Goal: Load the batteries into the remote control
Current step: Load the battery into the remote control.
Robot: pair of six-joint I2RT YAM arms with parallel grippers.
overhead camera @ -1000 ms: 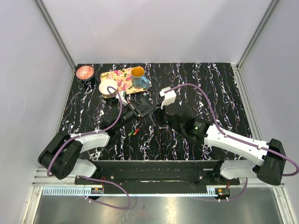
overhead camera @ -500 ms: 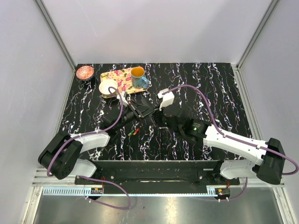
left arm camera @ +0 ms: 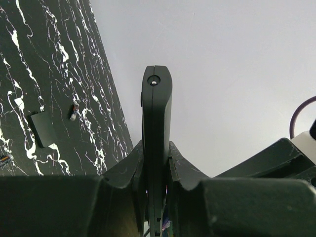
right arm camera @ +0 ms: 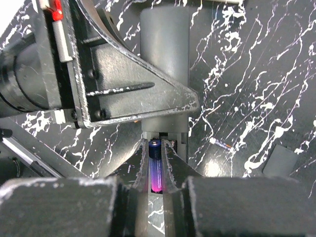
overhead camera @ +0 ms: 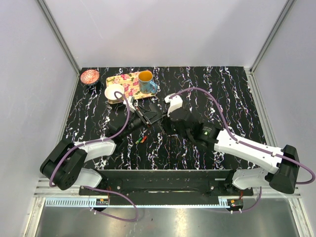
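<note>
Left claw: clamped shut on the small flat black plastic remote control, pinched across its flat faces, above the black white-veined worktop, left of centre, toward the far edge.
Spare cells: slim red-and-green batteries lying loose left of centre, nearer the near edge.
Right claw: closed narrowly on a slim blue-purple battery, tip close to the remote's end; recess hard to make out.
Step in hand: probably seating that cell.
Doing it well: line up lengthwise with the recess, mind polarity, spring end first, left grip firm.

Mug on tray, remote control nearer, batteries nearest.
</note>
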